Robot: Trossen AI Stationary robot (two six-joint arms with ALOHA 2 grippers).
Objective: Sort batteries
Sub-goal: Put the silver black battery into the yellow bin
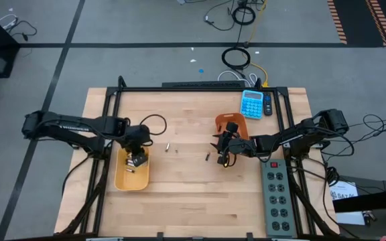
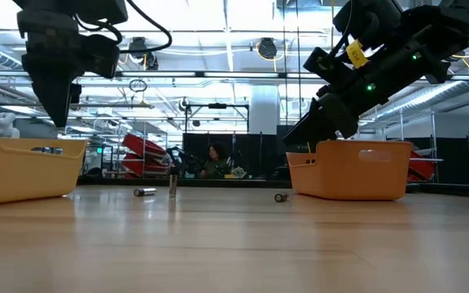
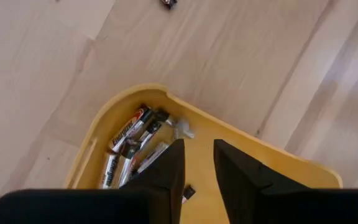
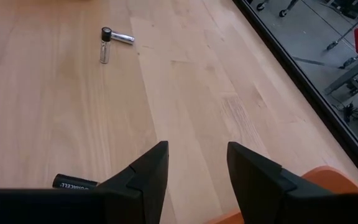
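On the left side of the counter (image 1: 186, 194) sits a yellow bin (image 1: 120, 179), and the left tool (image 1: 137, 159) hangs just above its far end. In the left wrist view its two dark fingers (image 3: 166, 171) stand a narrow gap apart with nothing between them. Below them, a cluster of batteries (image 3: 132, 146) lies in the bin's rounded corner; one of them carries a label that reads "Energizer". A small dark piece lies on the bin floor near the finger.

Toward the middle of the counter, two silvery batteries (image 1: 171, 148) are out on the bare wood; the low view shows one lying on its side (image 2: 144, 192) and one standing upright (image 2: 173, 185) just beside it. Farther right lies a small dark battery (image 1: 207, 158), alone on the wood; the right wrist view shows lettering on it that looks like "DURACELL" (image 4: 73, 182).

The right tool (image 1: 224, 155) hovers near that dark battery, beside the orange bin (image 1: 225, 122). Its fingers (image 4: 148, 171) are spread moderately and hold nothing. What lies in the orange bin cannot be made out.

At the counter's far right edge are a blue calculator (image 1: 251, 104) and a grey power strip (image 1: 278, 194).
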